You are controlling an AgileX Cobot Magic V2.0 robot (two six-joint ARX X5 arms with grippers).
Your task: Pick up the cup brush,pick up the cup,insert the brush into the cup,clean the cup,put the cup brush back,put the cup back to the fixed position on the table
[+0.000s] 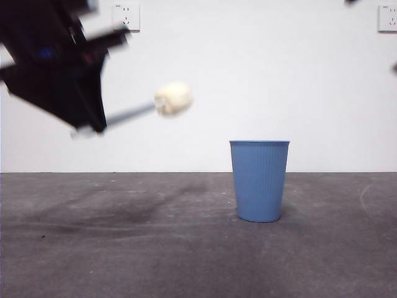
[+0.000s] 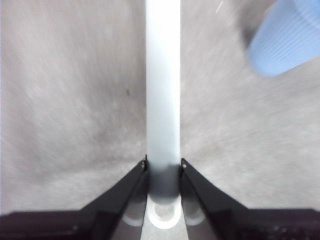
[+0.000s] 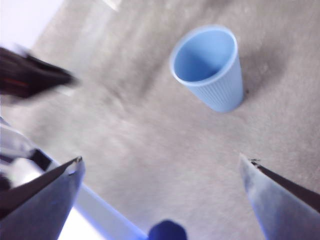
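Observation:
My left gripper (image 2: 163, 167) is shut on the cup brush (image 2: 162, 95) near the white looped end of its handle. In the front view that gripper (image 1: 93, 127) hangs high at the left, and the cup brush (image 1: 172, 99) juts out to the right with its cream sponge head well above the table (image 1: 124, 248). The blue ribbed cup (image 1: 259, 180) stands upright on the table right of centre, apart from the brush. My right gripper (image 3: 162, 167) is open, high above the table, with the cup (image 3: 210, 67) ahead of it and nothing between its jaws.
A white wall with two power sockets (image 1: 126, 17) stands behind the table. The other arm's dark gripper (image 3: 30, 75) shows blurred at the edge of the right wrist view.

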